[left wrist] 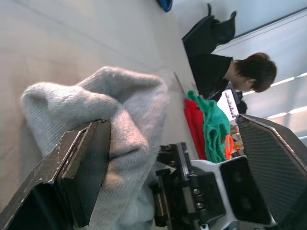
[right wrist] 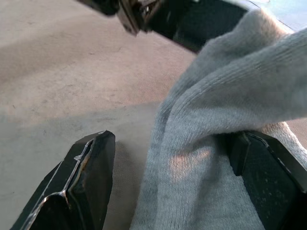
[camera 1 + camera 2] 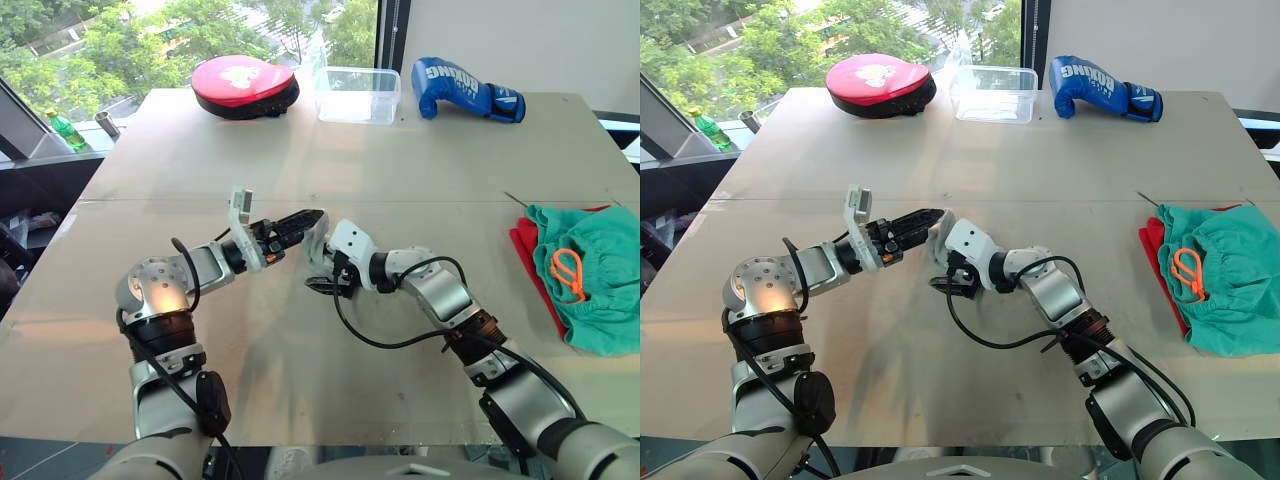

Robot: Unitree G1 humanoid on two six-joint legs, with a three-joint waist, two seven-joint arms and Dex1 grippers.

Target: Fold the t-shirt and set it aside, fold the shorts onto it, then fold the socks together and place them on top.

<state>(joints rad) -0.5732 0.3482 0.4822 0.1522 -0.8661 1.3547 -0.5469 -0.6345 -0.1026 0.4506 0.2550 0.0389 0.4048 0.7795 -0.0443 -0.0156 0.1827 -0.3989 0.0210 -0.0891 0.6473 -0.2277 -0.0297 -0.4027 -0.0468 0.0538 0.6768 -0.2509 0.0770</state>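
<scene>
The light grey socks are bunched at the middle of the table, between my two grippers. My left gripper reaches in from the left. It is open, with the socks resting against one finger. My right gripper comes in from the right, also open. The socks lie against one of its fingers, and bare table shows beside the other finger. The red t-shirt lies at the table's right edge, with the teal-green shorts and their orange drawstring on top.
Along the far edge of the table sit a red round pad, a clear plastic box and a blue boxing glove. A green bottle stands off the table's left. A person is beyond the table's right side.
</scene>
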